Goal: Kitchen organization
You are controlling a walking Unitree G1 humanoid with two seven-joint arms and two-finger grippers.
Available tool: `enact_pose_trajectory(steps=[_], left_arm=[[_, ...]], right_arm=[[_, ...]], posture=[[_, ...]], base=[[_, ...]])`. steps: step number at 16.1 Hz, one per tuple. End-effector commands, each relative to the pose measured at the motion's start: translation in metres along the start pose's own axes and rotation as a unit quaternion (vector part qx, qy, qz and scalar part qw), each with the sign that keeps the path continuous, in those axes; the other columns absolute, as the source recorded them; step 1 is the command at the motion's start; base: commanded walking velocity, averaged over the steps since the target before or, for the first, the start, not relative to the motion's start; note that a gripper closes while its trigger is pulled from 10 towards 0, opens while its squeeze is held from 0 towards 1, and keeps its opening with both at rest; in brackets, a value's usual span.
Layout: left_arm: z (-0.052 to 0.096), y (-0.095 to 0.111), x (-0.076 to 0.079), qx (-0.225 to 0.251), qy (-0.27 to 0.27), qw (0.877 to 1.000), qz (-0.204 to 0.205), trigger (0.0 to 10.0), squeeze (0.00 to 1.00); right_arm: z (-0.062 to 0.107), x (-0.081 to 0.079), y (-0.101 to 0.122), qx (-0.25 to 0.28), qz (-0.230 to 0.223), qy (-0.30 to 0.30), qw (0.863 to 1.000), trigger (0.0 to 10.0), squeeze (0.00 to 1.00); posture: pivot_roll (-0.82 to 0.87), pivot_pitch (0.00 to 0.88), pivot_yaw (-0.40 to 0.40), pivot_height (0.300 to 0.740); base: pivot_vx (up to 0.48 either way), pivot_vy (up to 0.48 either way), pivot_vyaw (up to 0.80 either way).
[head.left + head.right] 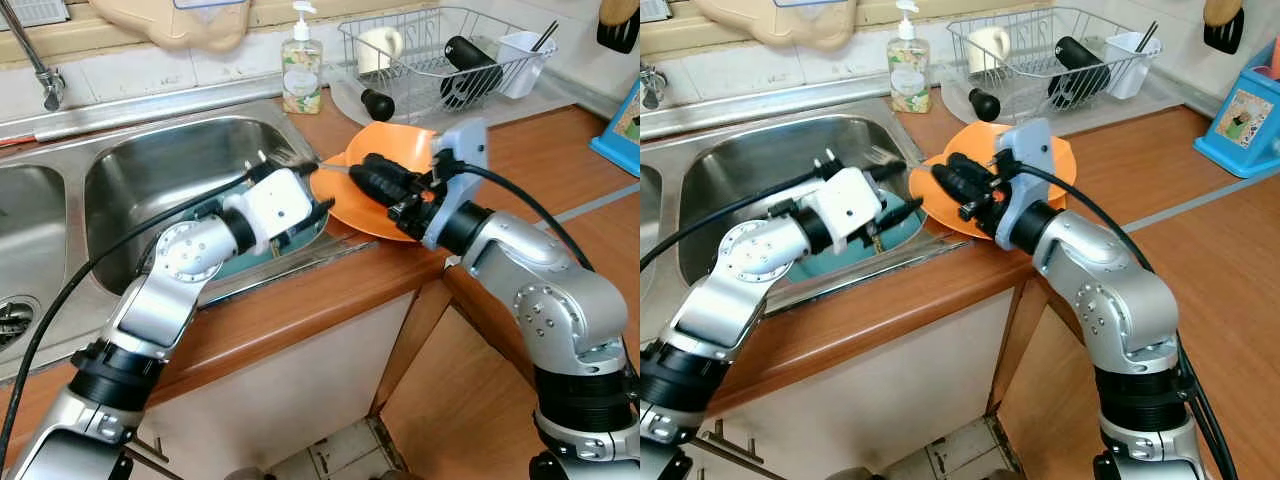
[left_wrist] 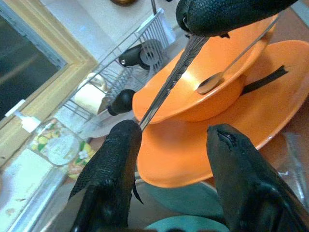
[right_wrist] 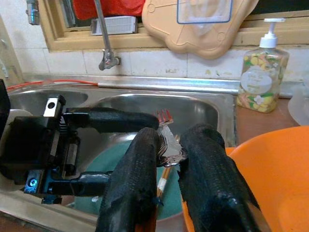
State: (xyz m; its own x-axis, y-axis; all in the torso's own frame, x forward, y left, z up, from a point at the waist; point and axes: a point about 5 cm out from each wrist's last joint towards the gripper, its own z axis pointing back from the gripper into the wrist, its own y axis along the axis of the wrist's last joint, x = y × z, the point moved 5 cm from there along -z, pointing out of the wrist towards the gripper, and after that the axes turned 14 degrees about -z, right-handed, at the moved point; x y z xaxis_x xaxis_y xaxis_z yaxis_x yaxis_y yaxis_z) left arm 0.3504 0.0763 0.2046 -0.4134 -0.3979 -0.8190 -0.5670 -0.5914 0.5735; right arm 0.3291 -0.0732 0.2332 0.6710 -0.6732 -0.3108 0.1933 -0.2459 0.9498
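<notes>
Gripping the fork (image 3: 166,140) above the orange plate (image 1: 365,215), right hand (image 3: 166,159) clamped; left hand (image 2: 169,159) (fingers apart) at its tines.

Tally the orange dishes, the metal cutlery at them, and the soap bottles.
Orange dishes: 2, bowl and plate
Metal cutlery: 2, fork and spoon
Soap bottle: 1
Total: 5

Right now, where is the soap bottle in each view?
Left eye: soap bottle behind the sink, beside the dish rack.
Right eye: same place.
Left wrist: beneath the window frame.
Right wrist: on the counter behind the sink.
Shared landmark: orange bowl.
</notes>
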Motion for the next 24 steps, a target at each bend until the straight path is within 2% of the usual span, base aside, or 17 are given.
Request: enact_pose_trajectory(steps=[1,5,6,7,8,14,21,22,23,24], left_arm=[[-0.004,0.001,-0.008,0.001,0.014,1.000,-0.013,10.0,0.00],[-0.009,-0.003,-0.005,-0.001,0.002,0.999,-0.032,10.0,0.00],[-0.010,-0.006,-0.003,-0.009,-0.004,0.999,-0.035,0.5,0.00],[-0.010,-0.008,-0.002,-0.013,-0.005,0.999,-0.037,0.5,0.00],[-0.010,-0.011,-0.002,-0.019,-0.003,0.999,-0.041,0.0,0.00],[-0.011,-0.015,-0.010,-0.029,0.013,0.998,-0.060,0.0,0.00],[-0.010,-0.017,-0.011,-0.027,0.014,0.997,-0.064,0.0,0.00],[-0.010,-0.017,-0.011,-0.029,0.014,0.997,-0.067,0.0,0.00],[-0.010,-0.017,-0.011,-0.029,0.014,0.997,-0.069,0.0,0.00],[-0.010,-0.017,-0.012,-0.030,0.016,0.997,-0.070,0.0,0.00]], right_arm=[[-0.004,-0.010,0.004,-0.002,0.024,0.013,1.000,0.0,0.00],[-0.009,-0.020,0.004,0.000,0.015,0.029,0.999,0.0,0.00],[-0.009,-0.023,0.005,0.002,0.012,0.034,0.999,0.0,0.00],[-0.009,-0.024,0.004,0.002,0.011,0.035,0.999,0.0,0.00],[-0.009,-0.025,0.003,0.001,0.009,0.036,0.999,0.0,0.00],[-0.010,-0.023,-0.002,-0.006,0.004,0.028,1.000,0.0,0.00],[-0.010,-0.020,-0.005,-0.009,0.003,0.019,1.000,0.0,0.00],[-0.010,-0.019,-0.005,-0.009,0.005,0.016,1.000,0.6,0.00],[-0.010,-0.018,-0.004,-0.008,0.008,0.011,1.000,4.6,0.00],[-0.010,-0.016,-0.004,-0.007,0.012,0.007,1.000,10.0,0.00]], posture=[[-0.13,0.000,0.033,0.740],[-0.13,0.000,0.037,0.740],[-0.13,0.000,0.037,0.740],[-0.13,0.000,0.037,0.740],[-0.13,0.000,0.037,0.740],[-0.13,0.000,0.039,0.740],[-0.13,0.000,0.039,0.740],[-0.13,0.000,0.039,0.740],[-0.13,0.000,0.039,0.740],[-0.13,0.000,0.039,0.740]], base=[[0.000,0.000,0.00],[0.000,0.000,0.00],[0.000,0.000,0.00],[0.000,0.000,0.00],[0.000,0.000,0.00],[0.000,0.000,0.00],[0.000,0.000,0.00],[0.000,0.000,0.00],[0.000,0.000,0.00],[0.000,0.000,0.00]])
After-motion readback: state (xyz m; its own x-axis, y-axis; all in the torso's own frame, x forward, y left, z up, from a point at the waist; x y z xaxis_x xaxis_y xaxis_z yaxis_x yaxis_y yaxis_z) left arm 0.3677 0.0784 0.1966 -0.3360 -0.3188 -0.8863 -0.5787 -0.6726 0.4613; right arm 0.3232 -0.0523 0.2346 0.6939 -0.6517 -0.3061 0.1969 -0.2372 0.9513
